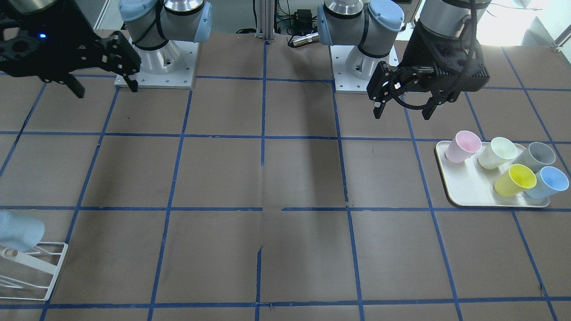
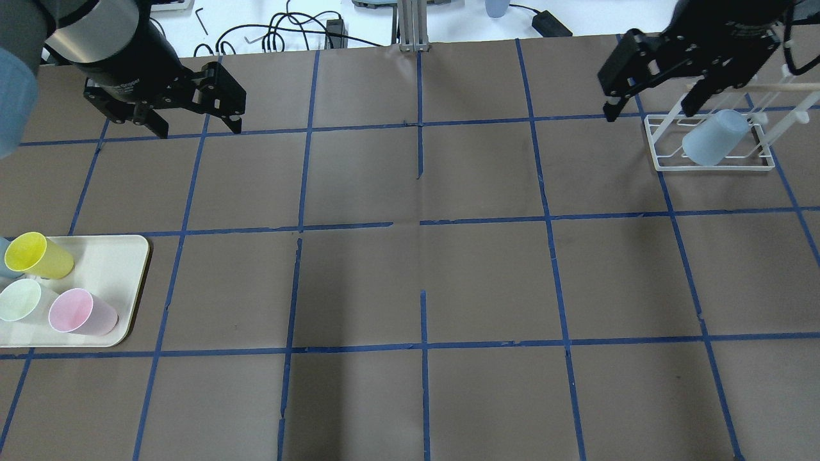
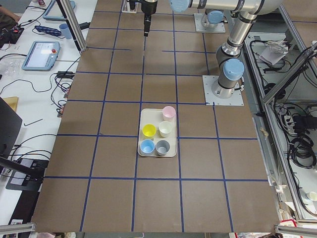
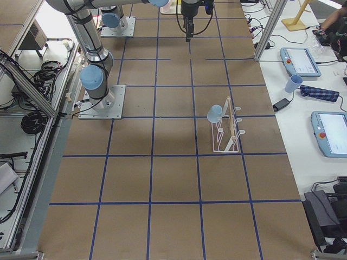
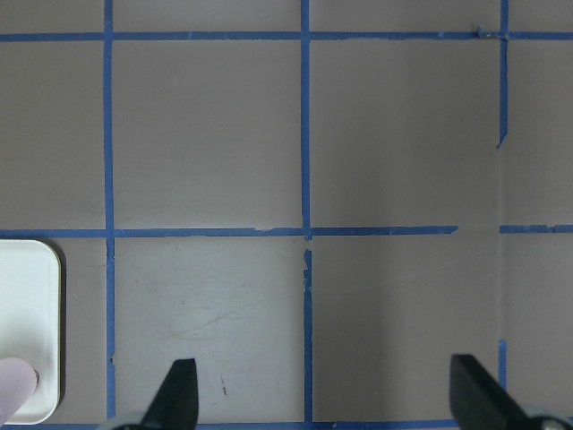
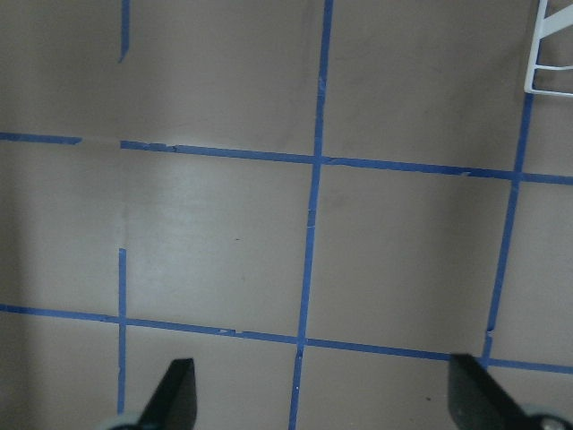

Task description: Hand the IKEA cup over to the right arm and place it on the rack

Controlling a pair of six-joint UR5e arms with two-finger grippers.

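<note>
Logged right gripper (image 2: 648,112), black open-frame two-finger type, raised above brown paper-covered tabletop (image 2: 487,275) gridded with blue tape. Fingers spread wide, nothing held. Confirmed in own wrist view: gripper (image 6: 322,381) showing both fingertips at lower corners, bare tabletop between.

Found small pale blue tapered plastic cup (image 2: 714,144) resting tilted on slanted rod of white thin-wire rack (image 2: 711,168). Sat low and to outer side of right gripper, clear of its fingers. Only a corner of rack (image 6: 537,81) seen at upper right edge of right wrist view. Same cup (image 1: 20,230) seen on rack (image 1: 55,272) from front camera, well apart from right gripper (image 1: 107,90).

Logged left gripper (image 2: 198,129), also black, hanging above tabletop with fingers apart and empty. Matched in wrist view (image 5: 324,385).

Noted cream rounded tray (image 1: 468,196) lying below and to outer side of left gripper (image 1: 403,115), not touched by it. Counted five cups on tray: pink (image 1: 464,146), pale green (image 1: 497,153), grey (image 1: 535,157), yellow (image 1: 515,180), second pale blue (image 1: 546,182). Saw tray corner (image 5: 31,313) and edge of pink cup (image 5: 13,385) at lower left of left wrist view.
</note>
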